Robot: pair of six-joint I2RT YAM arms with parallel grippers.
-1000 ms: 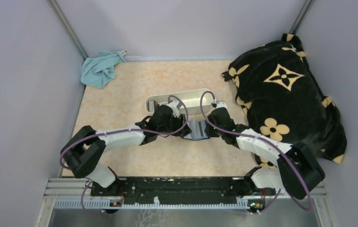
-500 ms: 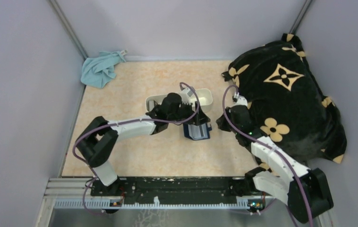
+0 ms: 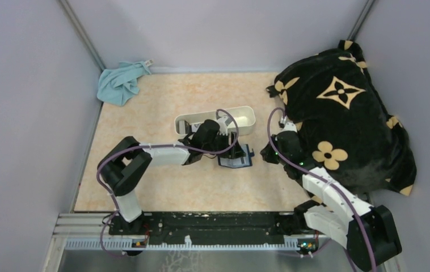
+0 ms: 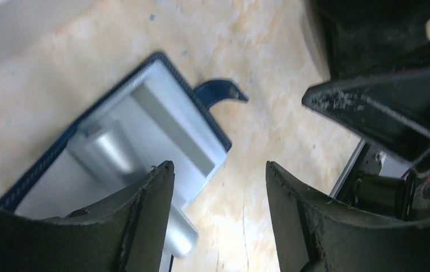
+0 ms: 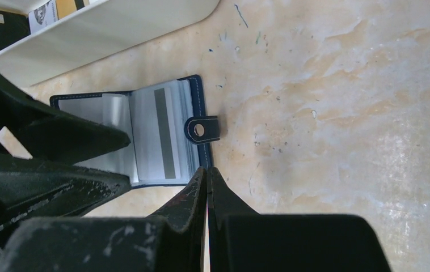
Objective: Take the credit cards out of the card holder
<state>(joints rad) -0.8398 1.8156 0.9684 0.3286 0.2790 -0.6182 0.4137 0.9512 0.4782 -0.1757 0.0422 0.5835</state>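
The card holder [image 3: 240, 161] lies open on the table, dark navy outside with pale sleeves inside [image 5: 144, 136]. Its snap tab [image 5: 202, 129] sticks out to the right. One pale credit card with a grey stripe [image 5: 164, 133] shows in a sleeve. My left gripper [image 4: 218, 170] hovers open just above the holder's near edge [image 4: 144, 124], with nothing between its fingers. My right gripper [image 5: 207, 171] is shut and empty, its tip next to the holder's lower right corner. More credit cards [image 5: 54, 8], dark and gold, lie in the white tray.
A long white tray [image 3: 215, 120] stands just behind the holder. A black blanket with gold flowers [image 3: 343, 107] fills the right side, close to my right arm. A light blue cloth [image 3: 121, 83] lies at the back left corner.
My right gripper has shut and drawn back to the right of the holder. My left gripper has swung over the holder and opened wider.
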